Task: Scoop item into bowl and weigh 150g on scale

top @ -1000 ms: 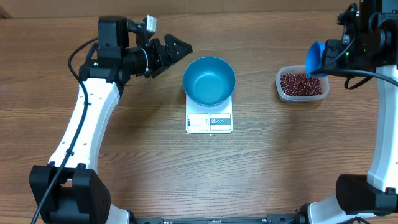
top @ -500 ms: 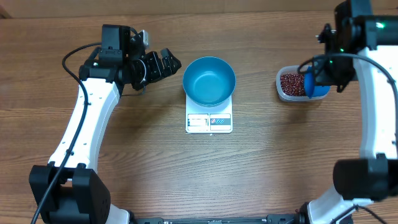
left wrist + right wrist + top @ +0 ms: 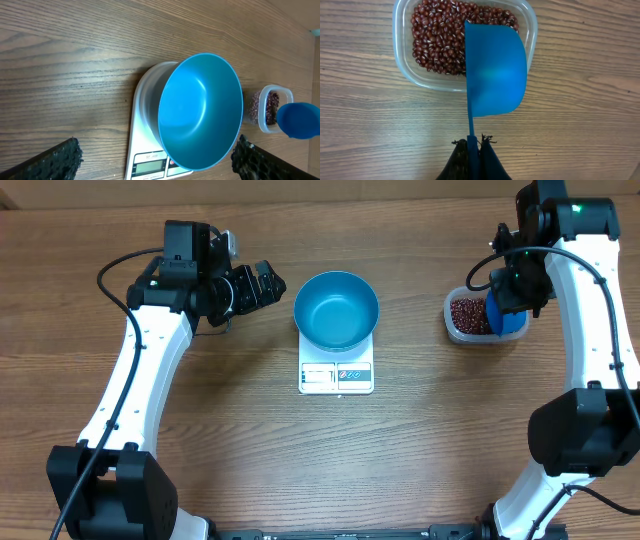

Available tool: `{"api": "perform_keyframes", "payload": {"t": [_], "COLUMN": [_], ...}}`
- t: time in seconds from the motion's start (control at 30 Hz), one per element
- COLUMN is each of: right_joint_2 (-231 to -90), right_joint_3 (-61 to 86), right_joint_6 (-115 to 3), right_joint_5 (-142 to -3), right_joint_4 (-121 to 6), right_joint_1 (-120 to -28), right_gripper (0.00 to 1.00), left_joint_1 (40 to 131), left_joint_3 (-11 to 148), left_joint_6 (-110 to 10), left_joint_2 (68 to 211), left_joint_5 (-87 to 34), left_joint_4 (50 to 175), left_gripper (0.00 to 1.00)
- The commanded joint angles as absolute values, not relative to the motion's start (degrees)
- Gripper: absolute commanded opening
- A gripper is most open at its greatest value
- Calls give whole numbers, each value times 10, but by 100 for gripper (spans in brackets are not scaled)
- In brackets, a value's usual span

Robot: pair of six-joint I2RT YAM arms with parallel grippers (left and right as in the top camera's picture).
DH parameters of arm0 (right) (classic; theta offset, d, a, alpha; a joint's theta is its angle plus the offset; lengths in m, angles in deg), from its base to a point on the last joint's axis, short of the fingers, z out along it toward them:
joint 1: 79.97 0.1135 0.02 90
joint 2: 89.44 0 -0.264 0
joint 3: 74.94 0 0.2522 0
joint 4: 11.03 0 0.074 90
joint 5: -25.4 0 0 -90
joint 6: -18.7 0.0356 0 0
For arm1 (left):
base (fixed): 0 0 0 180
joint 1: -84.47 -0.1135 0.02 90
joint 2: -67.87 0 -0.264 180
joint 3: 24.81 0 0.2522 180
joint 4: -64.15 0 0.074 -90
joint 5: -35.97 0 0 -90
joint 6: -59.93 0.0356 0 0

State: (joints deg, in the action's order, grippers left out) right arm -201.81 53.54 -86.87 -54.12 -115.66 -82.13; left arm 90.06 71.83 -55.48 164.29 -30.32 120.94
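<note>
Pinching the scoop [image 3: 495, 75] by its handle in my tightly closed right claw [image 3: 472, 142], I hold it over the edge of the tub [image 3: 402, 65] of beans [image 3: 437, 35]. My left claw [image 3: 268, 283] gapes wide, holding nothing, beside the empty bowl [image 3: 336, 310] on the scale [image 3: 336, 376].

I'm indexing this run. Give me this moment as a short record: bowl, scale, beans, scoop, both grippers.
bowl: blue bowl, empty, sitting on the scale
scale: white digital scale, on the wooden table
beans: red-brown beans in the clear plastic tub
scoop: blue scoop above the tub, no beans visible in it
left gripper: open, empty, beside the bowl
right gripper: shut on the scoop's handle
</note>
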Motion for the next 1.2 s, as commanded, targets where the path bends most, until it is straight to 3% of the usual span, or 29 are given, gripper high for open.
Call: {"api": "perform_keyframes", "payload": {"t": [0.0, 1.17], "right_joint_2": [-2042, -2096], "right_joint_3": [536, 535], "right_joint_6": [-889, -893], "right_joint_5": [-534, -563], "right_joint_4": [-1153, -1096], "right_joint_1": [-819, -819], "right_gripper": [4, 4], "left_joint_1": [901, 901], "left_joint_3": [727, 727], "left_joint_6": [-543, -543], "left_joint_2": [1631, 1631], "left_joint_5": [-312, -322], "left_joint_4": [1213, 1214], "left_gripper": [100, 100]}}
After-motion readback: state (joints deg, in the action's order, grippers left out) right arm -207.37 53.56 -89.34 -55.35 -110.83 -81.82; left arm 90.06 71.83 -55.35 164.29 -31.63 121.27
